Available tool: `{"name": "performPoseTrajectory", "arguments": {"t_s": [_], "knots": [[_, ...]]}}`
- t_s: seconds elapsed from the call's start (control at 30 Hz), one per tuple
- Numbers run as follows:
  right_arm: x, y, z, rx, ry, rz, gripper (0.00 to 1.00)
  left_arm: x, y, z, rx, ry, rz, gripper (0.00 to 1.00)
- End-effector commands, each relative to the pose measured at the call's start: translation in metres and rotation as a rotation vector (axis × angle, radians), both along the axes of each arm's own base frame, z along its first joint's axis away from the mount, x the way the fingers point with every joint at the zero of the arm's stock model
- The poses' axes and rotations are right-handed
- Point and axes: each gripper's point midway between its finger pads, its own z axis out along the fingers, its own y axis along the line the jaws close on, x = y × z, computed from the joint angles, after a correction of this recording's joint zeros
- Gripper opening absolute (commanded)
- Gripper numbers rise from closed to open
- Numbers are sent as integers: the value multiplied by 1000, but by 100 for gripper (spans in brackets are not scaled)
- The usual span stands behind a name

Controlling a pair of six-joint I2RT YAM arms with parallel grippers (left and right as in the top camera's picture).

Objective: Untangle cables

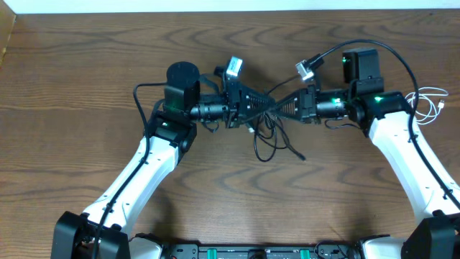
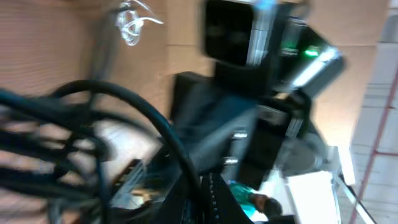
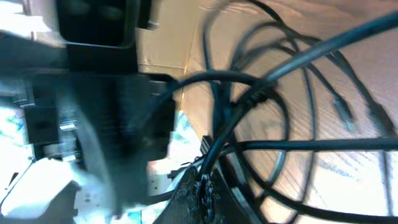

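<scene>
A tangle of thin black cables (image 1: 269,137) lies at the table's middle, partly lifted between both arms. My left gripper (image 1: 260,105) is shut on a black cable (image 2: 168,137) and points right. My right gripper (image 1: 276,108) is shut on a black cable (image 3: 239,112) and points left, its tips almost touching the left gripper's. Loops and a plug end (image 1: 302,155) hang down toward the table's front. A short white cable (image 1: 431,101) lies coiled at the far right, also in the left wrist view (image 2: 132,22). Both wrist views are blurred.
Thicker black cords (image 1: 140,101) run from the arm bases, one arching over the right arm (image 1: 392,50) and one beside the left arm. The wooden table (image 1: 230,201) fills the view.
</scene>
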Motion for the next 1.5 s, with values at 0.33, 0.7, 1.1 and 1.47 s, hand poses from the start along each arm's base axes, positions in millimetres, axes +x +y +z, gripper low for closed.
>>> {"name": "performPoseTrajectory", "arguments": {"t_s": [0.33, 0.7, 1.1, 1.47], "knots": [[-15, -15, 38, 157, -184, 98, 1, 23, 36, -54, 229, -22, 158, 8], [-30, -17, -16, -105, -131, 77, 1, 28, 52, -60, 256, -42, 176, 7], [-65, -9, -50, -299, -37, 162, 1, 22, 41, -34, 186, -381, 42, 7], [-92, 12, -61, -364, -76, 289, 2, 10, 37, -23, 127, -470, -39, 8]]}}
